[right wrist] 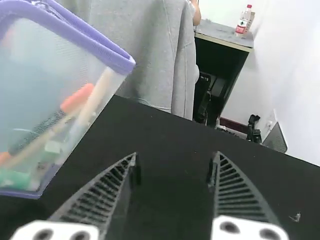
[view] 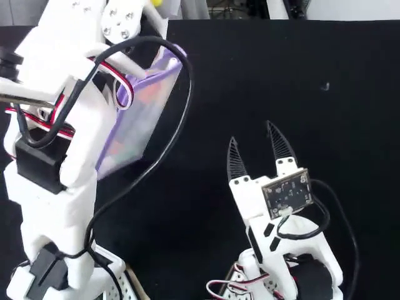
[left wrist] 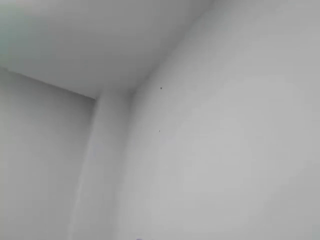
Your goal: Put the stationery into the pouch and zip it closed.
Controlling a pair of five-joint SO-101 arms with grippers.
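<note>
**Desk:** What sits in the foreground?

**Photographer:** The right gripper [view: 256, 150], its two black ribbed fingers [right wrist: 235, 195] partly open and holding nothing. It is held well above the matte black table [view: 281, 81] and points toward the far edge.

**Desk:** And the task's thing?

**Photographer:** A translucent plastic pouch with purple trim [view: 140, 119] hangs tilted in the air at the left, well clear of the tabletop. The white left arm towers in front of it in the high view. The left gripper [view: 140, 69] is clamped on the strap that the pouch hangs from, though the arm hides much of the grip.

**Desk:** Anything inside?

**Photographer:** Yes. The right wrist view shows the pouch [right wrist: 45, 100] up and to one side of the open fingers [right wrist: 172, 170], not touching them. Through its clear wall lie a pen with an orange cap [right wrist: 75, 100], a cream-coloured stick [right wrist: 95, 100] beside it, and some small green pieces [right wrist: 15, 177] near the lower corner. I cannot tell whether the zip is drawn.

**Desk:** The background?

**Photographer:** Beyond the table [right wrist: 165, 130] hangs grey cloth [right wrist: 150, 50], next to a black cabinet [right wrist: 220, 65] with a small bottle [right wrist: 244, 20] on top. The left wrist camera looks at the corner of a white wall [left wrist: 225, 150].
</note>
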